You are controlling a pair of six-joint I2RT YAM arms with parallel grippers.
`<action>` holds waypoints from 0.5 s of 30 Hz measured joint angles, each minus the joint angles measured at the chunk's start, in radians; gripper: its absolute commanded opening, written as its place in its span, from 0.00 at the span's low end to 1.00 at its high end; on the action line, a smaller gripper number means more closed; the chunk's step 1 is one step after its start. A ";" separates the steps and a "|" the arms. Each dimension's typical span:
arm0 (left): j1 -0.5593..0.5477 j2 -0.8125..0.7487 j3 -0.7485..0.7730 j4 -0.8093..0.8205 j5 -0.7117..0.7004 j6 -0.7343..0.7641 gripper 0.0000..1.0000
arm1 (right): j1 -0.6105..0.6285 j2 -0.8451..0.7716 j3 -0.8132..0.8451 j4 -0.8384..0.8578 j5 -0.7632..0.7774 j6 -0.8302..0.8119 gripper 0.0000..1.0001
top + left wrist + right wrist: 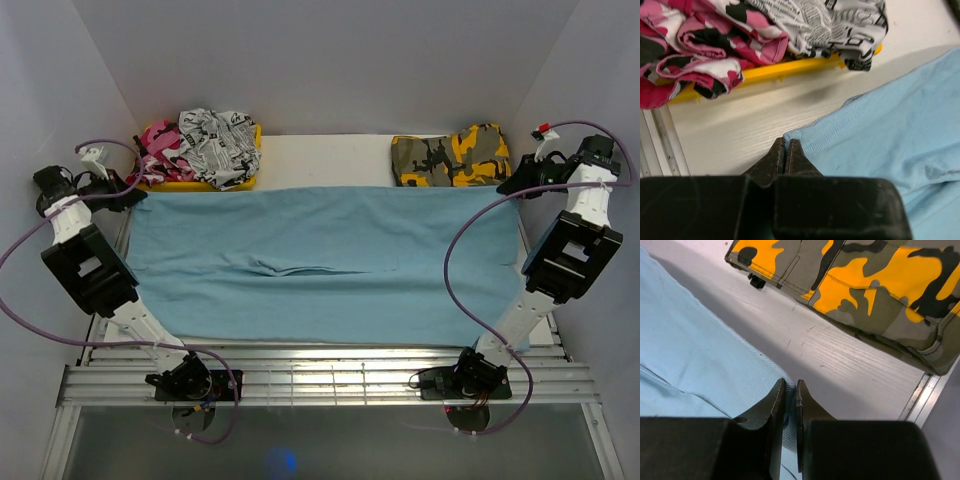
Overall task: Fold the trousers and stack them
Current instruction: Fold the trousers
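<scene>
Pinching the trousers' (320, 260) far corners, left tool (786, 142) and right tool (789, 385) sit closed.

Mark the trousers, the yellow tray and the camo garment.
trousers (330, 265), top view, middle of the cloth
yellow tray (790, 69), left wrist view, front rim
camo garment (865, 285), right wrist view, yellow patch
</scene>
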 measured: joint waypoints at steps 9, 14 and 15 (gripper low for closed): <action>0.000 -0.016 -0.107 0.428 0.072 -0.299 0.00 | 0.002 0.085 0.187 0.097 -0.044 0.144 0.08; -0.011 0.041 -0.040 0.626 0.093 -0.472 0.00 | 0.018 0.146 0.219 0.200 -0.061 0.236 0.08; -0.014 0.054 -0.034 0.675 0.093 -0.505 0.00 | 0.022 0.153 0.219 0.218 -0.062 0.251 0.08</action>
